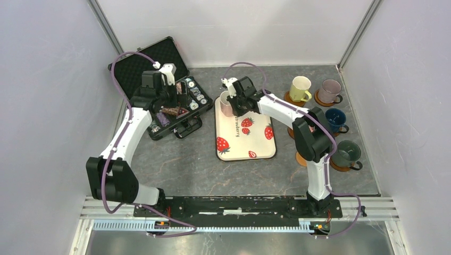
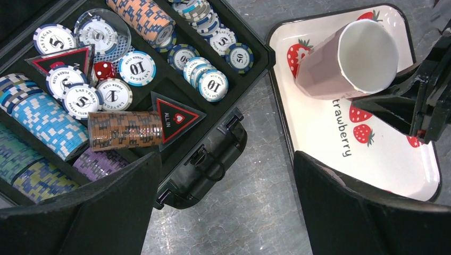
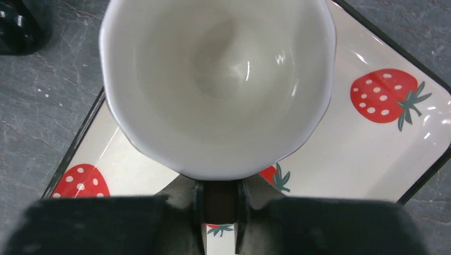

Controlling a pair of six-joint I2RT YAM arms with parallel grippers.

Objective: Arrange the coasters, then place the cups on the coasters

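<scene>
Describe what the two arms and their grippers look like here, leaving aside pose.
The left arm and right arm match: smooth white link shells between bulky black joint housings, with a purple cable looping along each. The left gripper and right gripper have broad matte black fingers. No sleeves or legible markings show.

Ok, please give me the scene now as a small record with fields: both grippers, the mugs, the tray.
left gripper: open, above the poker chip case
right gripper: shut on the handle of the pink mug
pink mug place: far left corner of the strawberry tray
mugs on coasters: yellow-green mug, lilac mug, navy mug, dark green-grey mug
</scene>
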